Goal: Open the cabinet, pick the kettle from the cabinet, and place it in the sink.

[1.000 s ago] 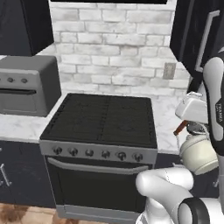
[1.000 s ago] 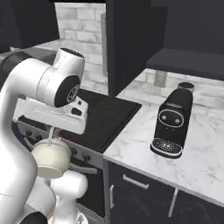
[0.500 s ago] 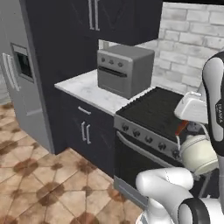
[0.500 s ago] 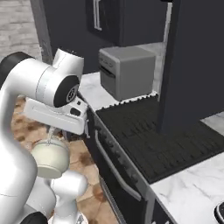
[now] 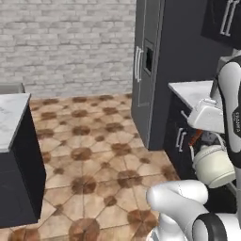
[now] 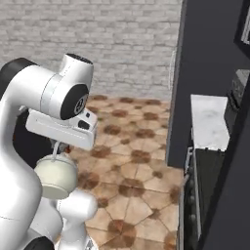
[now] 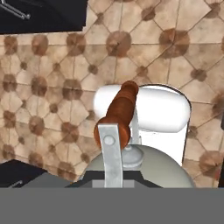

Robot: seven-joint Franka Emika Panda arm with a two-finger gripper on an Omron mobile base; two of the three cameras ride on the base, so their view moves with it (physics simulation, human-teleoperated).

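Note:
The cream-white kettle (image 5: 214, 165) hangs in the air beside the arm, above the tiled floor. It also appears low on the left in the right base view, as the kettle (image 6: 54, 177). My gripper (image 5: 196, 137) is shut on its reddish-brown handle (image 7: 120, 110), with the kettle's round body (image 7: 144, 168) and lid knob right under the hand. In the right base view my gripper (image 6: 58, 149) sits under the white hand, just above the kettle. The sink is out of view. Black wall cabinet doors (image 5: 227, 19) with long silver bar handles show at the top right.
A tall black fridge (image 5: 150, 66) stands ahead on the right, with a marble counter (image 5: 193, 92) over black base cabinets (image 5: 181, 139) beside it. A dark island with a marble top (image 5: 9, 117) sits at the left. Brown tiled floor (image 5: 84, 155) stretches to a brick wall (image 5: 66, 42).
The whole picture has swung left as the base turned: the stove and toaster oven have moved to the right edge of the right base view, and the fridge, floor and brick wall have come in. The kettle stays held.

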